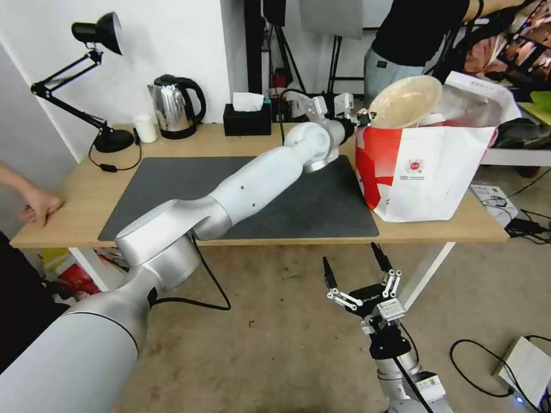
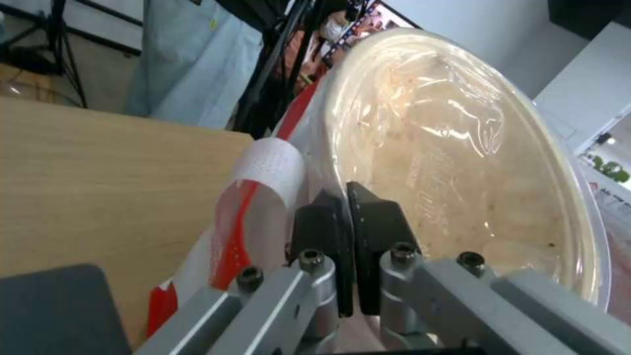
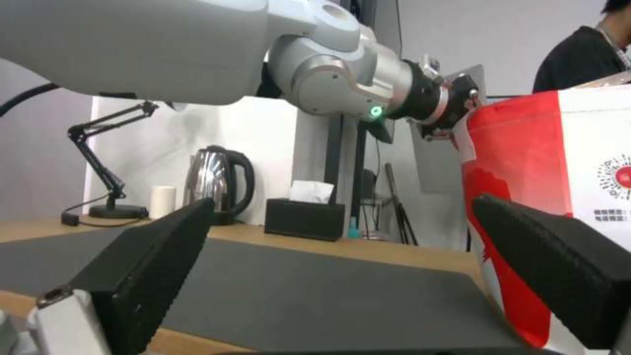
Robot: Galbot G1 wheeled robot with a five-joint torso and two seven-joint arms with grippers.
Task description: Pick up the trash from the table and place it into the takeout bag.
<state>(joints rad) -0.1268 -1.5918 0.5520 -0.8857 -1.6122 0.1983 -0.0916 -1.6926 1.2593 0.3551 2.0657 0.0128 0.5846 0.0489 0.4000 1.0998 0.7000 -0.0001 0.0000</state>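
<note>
At upper right of the head view, my left gripper pinches the rim of the beige shallow paper bowl, holding it tilted on edge over the mouth of the takeout bag. In the left wrist view the black pads are clamped narrow on the bowl, which looks glossy w/ a crinkled clear film inside. Bag is boxy, white w/ red side panel, small round red logo, and stands on the right end of the light-wood table, beside the flat dark grey mat. Steel kettle, black tissue box and black desk lamp sit along the back edge. Right gripper hangs lower center below the table edge over a beige floor, ribbed fingers spread wide.
</note>
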